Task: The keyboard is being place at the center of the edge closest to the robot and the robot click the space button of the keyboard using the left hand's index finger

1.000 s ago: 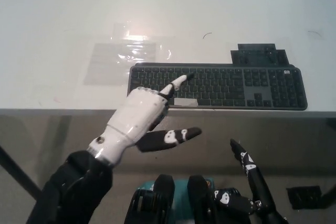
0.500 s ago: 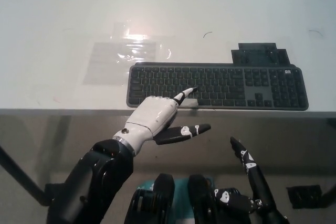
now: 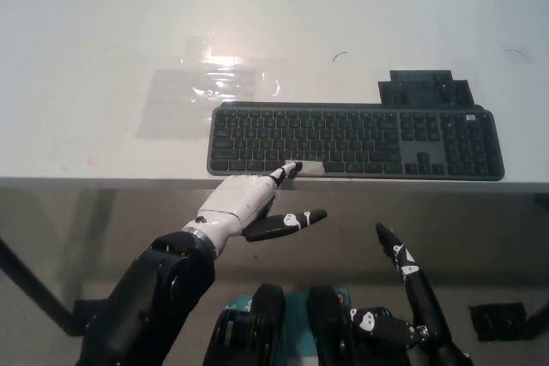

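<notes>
A dark grey keyboard (image 3: 356, 141) lies along the near edge of the white table (image 3: 103, 57), a little right of centre. My white left hand (image 3: 240, 201) sits just in front of the table edge, one finger stretched out with its tip on the front key row, at the left end of the pale space bar (image 3: 304, 167). Its other fingers are curled and the thumb sticks out to the right; it holds nothing. Low at the bottom right, below the table edge, my black right hand (image 3: 410, 289) rests with fingers spread.
A clear plastic sheet (image 3: 206, 92) lies flat on the table behind the keyboard's left end. A dark flat piece (image 3: 425, 89) sits behind the keyboard's right part. Below the table edge the floor shows, with a small black object (image 3: 496, 319) at the lower right.
My left hand has drawn back toward me and dropped lower. Its pointing fingertip slid from the middle key rows down to the front row at the space bar. The right hand has not moved.
</notes>
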Controlling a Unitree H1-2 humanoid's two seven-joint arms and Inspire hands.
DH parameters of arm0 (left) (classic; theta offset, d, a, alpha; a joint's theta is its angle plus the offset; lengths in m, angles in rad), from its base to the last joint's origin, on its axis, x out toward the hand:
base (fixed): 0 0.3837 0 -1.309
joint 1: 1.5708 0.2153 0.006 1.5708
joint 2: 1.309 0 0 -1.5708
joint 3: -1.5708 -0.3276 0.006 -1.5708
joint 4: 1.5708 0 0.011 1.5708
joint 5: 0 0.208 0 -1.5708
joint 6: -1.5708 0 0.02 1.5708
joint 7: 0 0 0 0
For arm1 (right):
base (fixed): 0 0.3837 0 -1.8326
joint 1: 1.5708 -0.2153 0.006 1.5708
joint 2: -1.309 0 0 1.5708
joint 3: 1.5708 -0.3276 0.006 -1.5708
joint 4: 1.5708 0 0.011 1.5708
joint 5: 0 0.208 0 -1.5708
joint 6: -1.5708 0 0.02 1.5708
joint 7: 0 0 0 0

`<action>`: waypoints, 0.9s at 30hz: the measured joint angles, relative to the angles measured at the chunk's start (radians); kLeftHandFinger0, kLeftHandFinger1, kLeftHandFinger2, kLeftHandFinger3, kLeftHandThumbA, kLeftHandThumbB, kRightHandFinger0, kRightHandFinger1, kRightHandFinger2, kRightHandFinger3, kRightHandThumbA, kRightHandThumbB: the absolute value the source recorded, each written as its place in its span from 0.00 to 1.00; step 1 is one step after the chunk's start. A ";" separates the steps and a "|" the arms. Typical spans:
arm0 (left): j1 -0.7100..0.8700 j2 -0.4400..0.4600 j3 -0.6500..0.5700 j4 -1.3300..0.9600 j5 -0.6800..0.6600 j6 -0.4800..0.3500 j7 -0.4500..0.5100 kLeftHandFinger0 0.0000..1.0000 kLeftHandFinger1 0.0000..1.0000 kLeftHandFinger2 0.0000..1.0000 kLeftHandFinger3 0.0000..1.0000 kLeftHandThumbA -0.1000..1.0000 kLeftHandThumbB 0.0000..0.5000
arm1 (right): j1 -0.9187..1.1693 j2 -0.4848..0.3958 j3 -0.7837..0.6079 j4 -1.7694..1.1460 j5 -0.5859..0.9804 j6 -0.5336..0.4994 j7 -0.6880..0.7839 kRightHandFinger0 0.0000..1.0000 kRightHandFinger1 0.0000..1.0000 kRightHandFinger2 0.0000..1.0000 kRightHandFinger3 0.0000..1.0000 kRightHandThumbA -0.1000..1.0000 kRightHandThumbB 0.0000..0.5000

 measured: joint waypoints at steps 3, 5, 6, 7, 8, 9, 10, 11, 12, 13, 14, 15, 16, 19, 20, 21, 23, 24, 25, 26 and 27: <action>-0.028 -0.008 -0.015 0.076 -0.001 -0.019 0.040 0.00 0.11 0.06 1.00 1.00 0.69 | 0.000 0.000 -0.001 0.000 -0.001 -0.001 0.000 1.00 1.00 1.00 1.00 1.00 0.68; -0.038 -0.011 -0.025 0.109 -0.002 -0.030 0.063 0.00 0.11 0.07 1.00 1.00 0.70 | 0.000 0.000 -0.001 0.000 0.000 -0.002 0.000 1.00 1.00 1.00 1.00 1.00 0.68; -0.051 -0.017 -0.038 0.153 -0.002 -0.045 0.095 0.00 0.11 0.07 1.00 1.00 0.70 | -0.001 0.000 -0.001 0.000 -0.001 -0.002 0.000 1.00 1.00 1.00 1.00 1.00 0.68; -0.054 -0.019 -0.041 0.167 -0.002 -0.050 0.105 0.00 0.12 0.08 1.00 1.00 0.69 | -0.001 0.000 -0.001 -0.001 -0.001 -0.002 0.000 1.00 1.00 1.00 1.00 1.00 0.68; -0.061 -0.024 -0.049 0.200 -0.002 -0.061 0.130 0.04 0.16 0.10 1.00 1.00 0.70 | -0.001 0.000 -0.001 -0.002 -0.001 -0.002 0.000 1.00 1.00 1.00 1.00 1.00 0.67; -0.063 -0.026 -0.053 0.215 -0.002 -0.066 0.143 0.05 0.16 0.11 1.00 1.00 0.71 | -0.001 0.000 -0.001 -0.004 -0.001 -0.002 0.000 1.00 1.00 1.00 1.00 1.00 0.66; -0.066 -0.031 -0.060 0.240 -0.002 -0.074 0.170 0.01 0.14 0.09 1.00 1.00 0.70 | -0.002 0.000 -0.002 -0.004 -0.001 -0.002 0.000 1.00 1.00 1.00 1.00 1.00 0.66; -0.066 -0.033 -0.065 0.249 -0.003 -0.077 0.186 0.02 0.16 0.11 1.00 1.00 0.71 | -0.002 0.000 -0.002 -0.004 -0.001 -0.002 0.000 1.00 1.00 1.00 1.00 1.00 0.66; -0.065 -0.033 -0.070 0.251 -0.003 -0.077 0.196 0.04 0.15 0.10 1.00 1.00 0.70 | -0.003 0.000 -0.002 -0.004 -0.001 -0.003 0.000 1.00 1.00 1.00 1.00 1.00 0.66; -0.064 -0.033 -0.076 0.251 -0.003 -0.078 0.207 0.03 0.15 0.10 1.00 1.00 0.70 | -0.003 0.000 -0.002 -0.004 -0.002 -0.003 0.000 1.00 1.00 1.00 1.00 1.00 0.66; -0.062 -0.032 -0.080 0.248 -0.003 -0.078 0.216 0.00 0.12 0.06 1.00 1.00 0.72 | -0.003 0.000 -0.002 -0.004 -0.003 -0.003 0.000 1.00 1.00 1.00 1.00 1.00 0.68; -0.058 -0.031 -0.083 0.240 -0.003 -0.078 0.221 0.01 0.15 0.08 1.00 1.00 0.71 | -0.004 0.000 -0.002 -0.004 -0.003 -0.003 0.000 1.00 1.00 1.00 1.00 1.00 0.68; -0.053 -0.029 -0.085 0.227 -0.004 -0.077 0.223 0.02 0.14 0.06 1.00 1.00 0.72 | -0.004 0.000 -0.002 -0.004 -0.003 -0.004 -0.001 1.00 1.00 1.00 1.00 1.00 0.67; -0.014 -0.012 -0.089 0.123 -0.007 -0.059 0.212 0.00 0.10 0.04 1.00 1.00 0.75 | -0.008 0.000 -0.003 -0.004 -0.004 -0.004 -0.001 1.00 1.00 1.00 1.00 1.00 0.67; 0.001 -0.007 -0.090 0.088 -0.008 -0.054 0.203 0.00 0.10 0.03 1.00 1.00 0.73 | -0.008 0.000 -0.003 -0.003 -0.004 -0.004 -0.001 1.00 1.00 1.00 1.00 1.00 0.69; 0.021 -0.002 -0.091 0.041 -0.009 -0.049 0.191 0.00 0.09 0.00 1.00 1.00 0.74 | -0.007 -0.001 -0.003 -0.003 -0.004 -0.004 -0.001 1.00 1.00 1.00 1.00 1.00 0.69; 0.060 0.001 -0.094 -0.040 -0.011 -0.045 0.166 0.00 0.03 0.00 1.00 1.00 0.71 | -0.007 -0.003 -0.004 0.001 -0.004 -0.004 0.000 1.00 1.00 1.00 1.00 1.00 0.68; 0.077 0.001 -0.094 -0.077 -0.012 -0.044 0.157 0.00 0.02 0.00 1.00 1.00 0.75 | -0.007 -0.003 -0.004 0.002 -0.004 -0.004 0.000 1.00 1.00 1.00 1.00 1.00 0.67; 0.094 0.001 -0.094 -0.119 -0.014 -0.043 0.147 0.00 0.00 0.00 1.00 1.00 0.72 | -0.007 -0.003 -0.004 0.003 -0.004 -0.004 0.000 1.00 1.00 1.00 1.00 1.00 0.67; 0.108 0.001 -0.094 -0.160 -0.017 -0.042 0.138 0.00 0.00 0.00 1.00 1.00 0.72 | -0.007 -0.003 -0.004 0.004 -0.004 -0.004 0.000 1.00 1.00 1.00 1.00 1.00 0.67; 0.115 0.001 -0.094 -0.180 -0.020 -0.042 0.134 0.00 0.00 0.00 1.00 1.00 0.74 | -0.007 -0.003 -0.004 0.005 -0.004 -0.004 0.000 1.00 1.00 1.00 1.00 1.00 0.68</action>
